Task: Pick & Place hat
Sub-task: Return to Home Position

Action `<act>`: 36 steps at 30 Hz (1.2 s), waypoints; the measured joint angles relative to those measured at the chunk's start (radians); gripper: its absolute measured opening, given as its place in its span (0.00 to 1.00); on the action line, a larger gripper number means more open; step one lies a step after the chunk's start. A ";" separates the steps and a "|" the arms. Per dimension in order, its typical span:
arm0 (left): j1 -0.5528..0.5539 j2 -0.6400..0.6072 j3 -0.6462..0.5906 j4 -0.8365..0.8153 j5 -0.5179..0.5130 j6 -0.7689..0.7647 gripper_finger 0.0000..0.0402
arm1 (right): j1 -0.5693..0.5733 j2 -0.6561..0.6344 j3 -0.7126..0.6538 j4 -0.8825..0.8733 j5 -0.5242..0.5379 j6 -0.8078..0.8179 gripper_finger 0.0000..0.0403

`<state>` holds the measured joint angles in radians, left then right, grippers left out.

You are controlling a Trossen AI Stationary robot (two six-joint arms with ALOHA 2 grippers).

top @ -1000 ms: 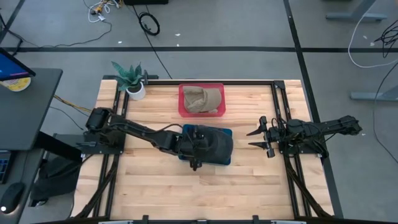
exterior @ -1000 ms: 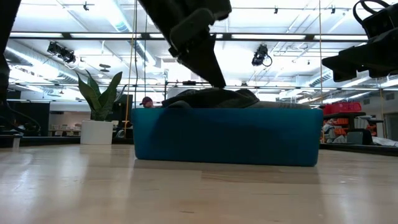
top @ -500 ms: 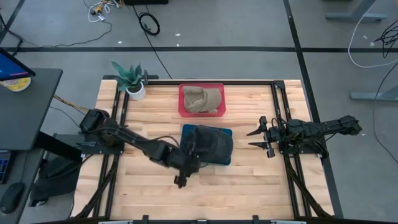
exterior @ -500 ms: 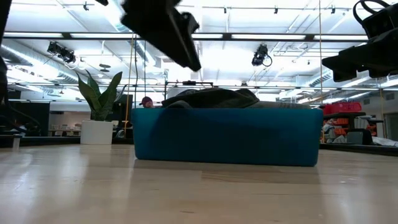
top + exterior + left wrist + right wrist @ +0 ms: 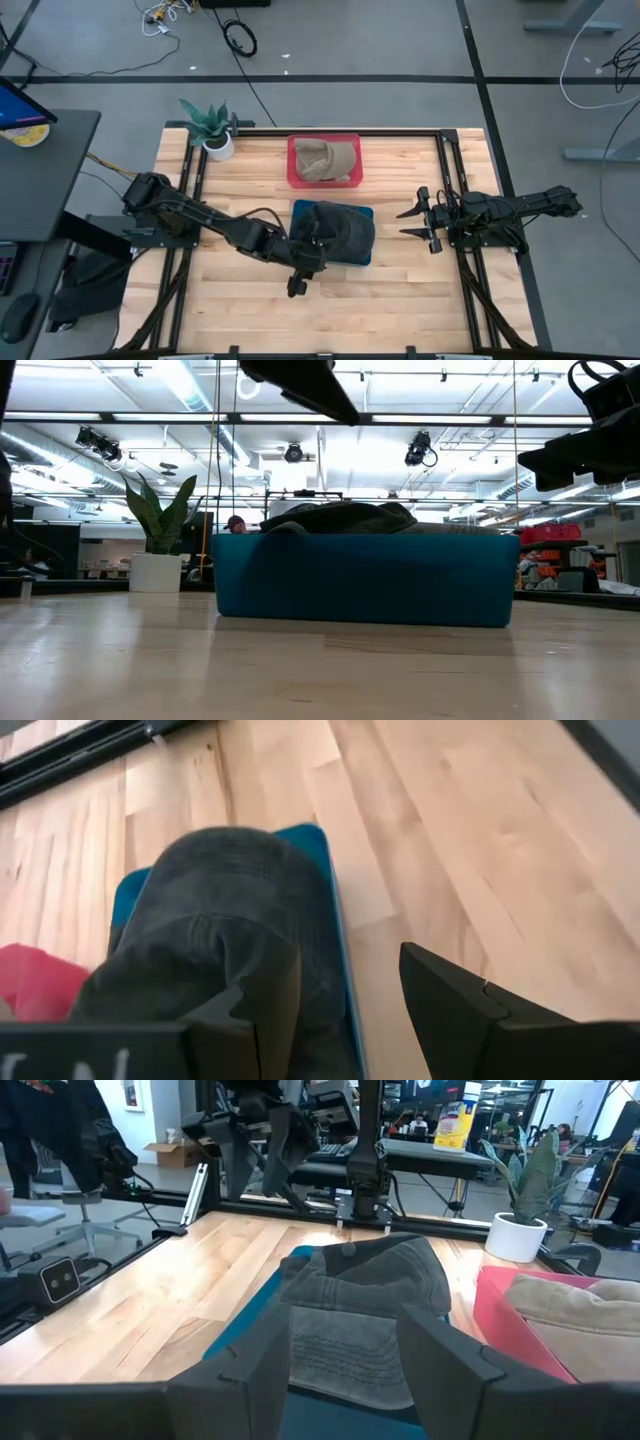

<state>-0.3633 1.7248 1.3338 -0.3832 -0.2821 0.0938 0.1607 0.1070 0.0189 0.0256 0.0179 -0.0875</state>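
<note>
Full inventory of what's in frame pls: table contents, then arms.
table: 1, light wood, middle of the high view
blue bin: 1, blue, mid-table
black cap: 1, dark grey-black, in the blue bin
red bin: 1, red, next to the blue bin, toward the plant's edge of the table
brown cap: tan heap, count unclear, in the red bin
potted plant: 1, green in a white pot, table corner on the left arm's side
left tool: 1, dark, open, raised beside the blue bin's corner
right tool: 1, dark, open, at the table's right edge
</note>
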 joint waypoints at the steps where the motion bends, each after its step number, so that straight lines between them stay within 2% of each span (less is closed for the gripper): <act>1: 0.006 0.000 0.000 0.006 0.015 0.002 0.44 | 0.000 0.000 0.000 0.001 0.000 0.000 0.46; 4: 0.025 -0.003 -0.028 0.061 0.058 0.024 0.44 | 0.000 0.000 0.000 0.001 0.000 0.000 0.46; 7: 0.046 -0.057 -0.149 0.184 0.063 0.032 0.44 | 0.000 0.000 0.000 0.002 0.000 0.000 0.46; 13: 0.129 -0.306 -0.473 0.493 0.040 0.023 0.44 | 0.000 0.000 0.000 0.003 0.000 0.000 0.46; 17: 0.173 -0.482 -0.696 0.750 0.089 0.033 0.44 | 0.000 0.000 0.000 0.004 0.000 0.000 0.46; 19: 0.196 -0.551 -0.791 0.812 0.104 0.049 0.44 | 0.000 0.000 0.000 0.004 0.000 0.000 0.46; 28: 0.323 -0.808 -1.076 1.025 0.102 0.027 0.44 | 0.000 0.000 0.000 0.004 0.000 0.000 0.46; 32: 0.369 -0.902 -1.138 1.025 0.108 0.018 0.44 | 0.000 0.000 0.000 0.004 0.000 0.000 0.46; 36: 0.407 -0.975 -1.172 1.023 0.198 0.013 0.44 | 0.000 0.000 0.000 0.004 0.000 0.000 0.46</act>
<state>0.0437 0.7501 0.1616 0.6402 -0.0838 0.1070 0.1605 0.1074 0.0189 0.0292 0.0181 -0.0875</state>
